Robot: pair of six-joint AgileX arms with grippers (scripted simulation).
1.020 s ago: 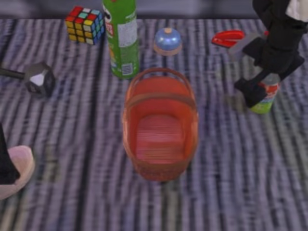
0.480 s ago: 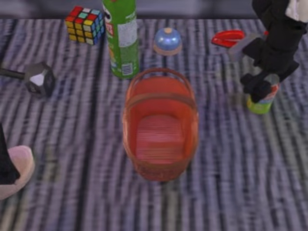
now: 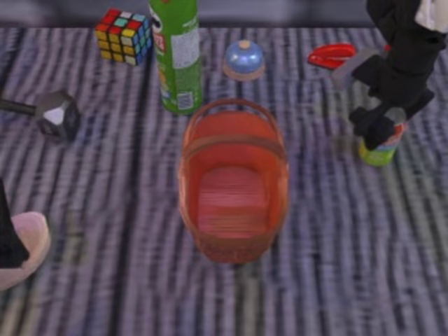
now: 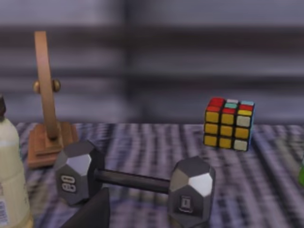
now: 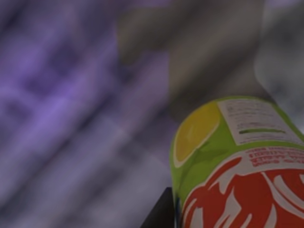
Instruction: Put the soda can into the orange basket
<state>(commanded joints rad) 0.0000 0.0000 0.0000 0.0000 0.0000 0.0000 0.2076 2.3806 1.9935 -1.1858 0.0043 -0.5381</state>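
Two arms were on record, only your right one working. Your right gripper [image 3: 381, 126] sat clenched around the soda can [image 3: 383, 148], which stood upright on the table [image 3: 336, 266] at its right side, well apart from the orange basket [image 3: 233, 187] at centre. Your left arm stayed parked at the lower left edge, jaw state indeterminable.

Rendered tabletop test scene, striped purple cloth [image 3: 105, 280]; unrelated props scattered, puzzle cube [image 3: 124, 36], dumbbell [image 4: 135, 182], bell [image 3: 243, 59]
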